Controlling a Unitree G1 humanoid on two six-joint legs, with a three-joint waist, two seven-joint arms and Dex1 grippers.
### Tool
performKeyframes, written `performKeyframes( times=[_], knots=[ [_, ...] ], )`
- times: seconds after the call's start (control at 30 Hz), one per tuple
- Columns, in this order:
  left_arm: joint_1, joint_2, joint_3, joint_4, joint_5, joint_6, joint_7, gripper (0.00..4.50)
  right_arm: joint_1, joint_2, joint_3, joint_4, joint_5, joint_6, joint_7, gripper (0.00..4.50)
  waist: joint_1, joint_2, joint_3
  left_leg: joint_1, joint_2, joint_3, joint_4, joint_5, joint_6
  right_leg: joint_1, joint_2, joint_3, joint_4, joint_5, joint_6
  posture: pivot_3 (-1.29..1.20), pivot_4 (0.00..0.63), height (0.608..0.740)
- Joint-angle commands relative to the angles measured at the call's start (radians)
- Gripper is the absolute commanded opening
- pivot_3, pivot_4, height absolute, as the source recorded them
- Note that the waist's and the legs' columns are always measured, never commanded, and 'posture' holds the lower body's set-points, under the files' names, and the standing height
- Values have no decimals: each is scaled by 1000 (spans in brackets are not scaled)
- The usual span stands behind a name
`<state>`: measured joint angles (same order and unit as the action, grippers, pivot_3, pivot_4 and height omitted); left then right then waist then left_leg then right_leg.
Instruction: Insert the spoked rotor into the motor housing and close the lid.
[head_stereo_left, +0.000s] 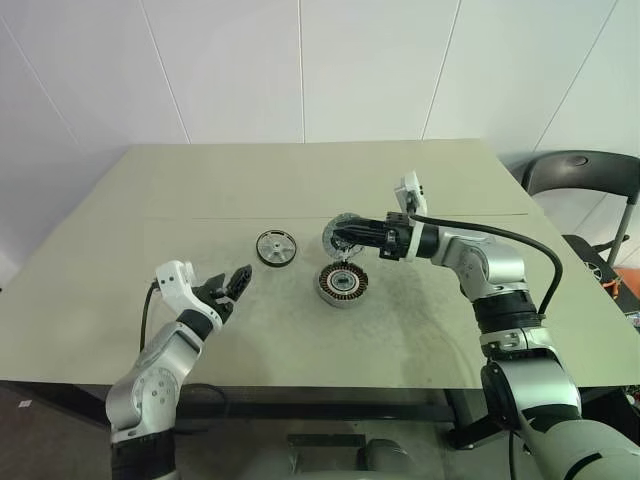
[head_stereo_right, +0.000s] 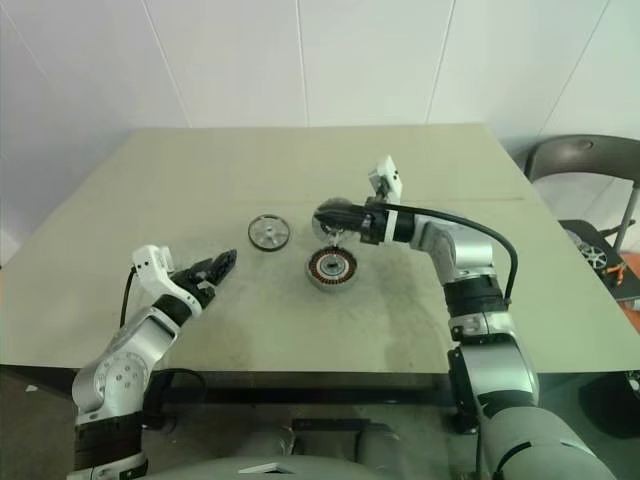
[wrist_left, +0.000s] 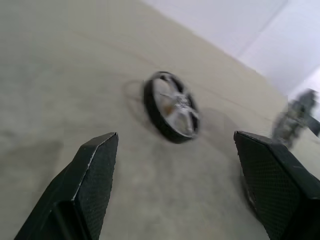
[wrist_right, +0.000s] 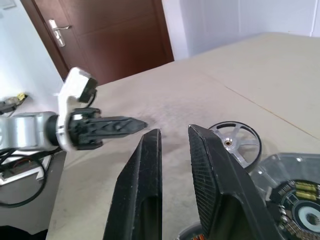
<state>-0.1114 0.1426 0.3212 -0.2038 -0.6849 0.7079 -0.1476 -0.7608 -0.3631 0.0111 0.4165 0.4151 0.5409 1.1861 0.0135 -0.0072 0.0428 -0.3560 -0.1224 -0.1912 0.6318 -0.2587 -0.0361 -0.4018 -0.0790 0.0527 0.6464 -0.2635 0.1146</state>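
Right claw (head_stereo_left: 347, 238): my two black fingers stand at a narrow gap and point level toward my left, over the middle of the pale olive flat table (head_stereo_left: 200, 190). Below them sits the light grey round metal lid (head_stereo_left: 338, 228), on the table surface. The fingers hold nothing.

Just on the near side of the lid, the squat round silver-rimmed motor housing (head_stereo_left: 342, 285) stands upright on the table. Its ring of copper-coloured windings faces up around the central hole. Lid and housing are near each other but apart.

The thin flat spoked rotor (head_stereo_left: 275, 247), with dark outer rim and silver spokes and hub, lies flat on the table. It is just to my left of the housing and not touching it. It is not in the housing.

Left claw (head_stereo_left: 232, 287): the black fingers (wrist_left: 95, 175) are spread wide and hold nothing. This claw hangs above the near left part of the table and points forward at the rotor, which is well apart from it.

A dark chair (head_stereo_left: 585, 175) stands beyond the table's right side.
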Motion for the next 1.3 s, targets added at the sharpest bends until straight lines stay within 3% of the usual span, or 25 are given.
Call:
performKeyframes(
  times=[0.03,0.37,0.87,1.3],
  knots=[
    [-80,16,0,49,11,8,23,3927,-25,5,-13,-23,18,-13,-4,900,-1,0,0,0,0,0,0,0,0,0,0,0,0,0,0,0,0,740],
    [-253,9,-67,278,83,14,10,3927,-21,12,-17,-32,25,-16,-17,900,-1,0,0,-1,0,0,-1,0,0,-1,0,0,-1,0,0,0,0,740],
    [-385,-68,-16,501,44,-6,-39,3927,-20,21,-18,-32,27,-20,-32,900,-3,0,0,-1,0,0,-1,0,0,-1,0,0,-1,0,0,0,0,740],
    [-378,-82,-4,527,57,-1,-55,3927,-17,13,-16,-36,24,-19,-30,900,-3,0,0,-1,0,0,-1,0,0,-1,0,0,-1,0,0,0,0,740]
  ],
)
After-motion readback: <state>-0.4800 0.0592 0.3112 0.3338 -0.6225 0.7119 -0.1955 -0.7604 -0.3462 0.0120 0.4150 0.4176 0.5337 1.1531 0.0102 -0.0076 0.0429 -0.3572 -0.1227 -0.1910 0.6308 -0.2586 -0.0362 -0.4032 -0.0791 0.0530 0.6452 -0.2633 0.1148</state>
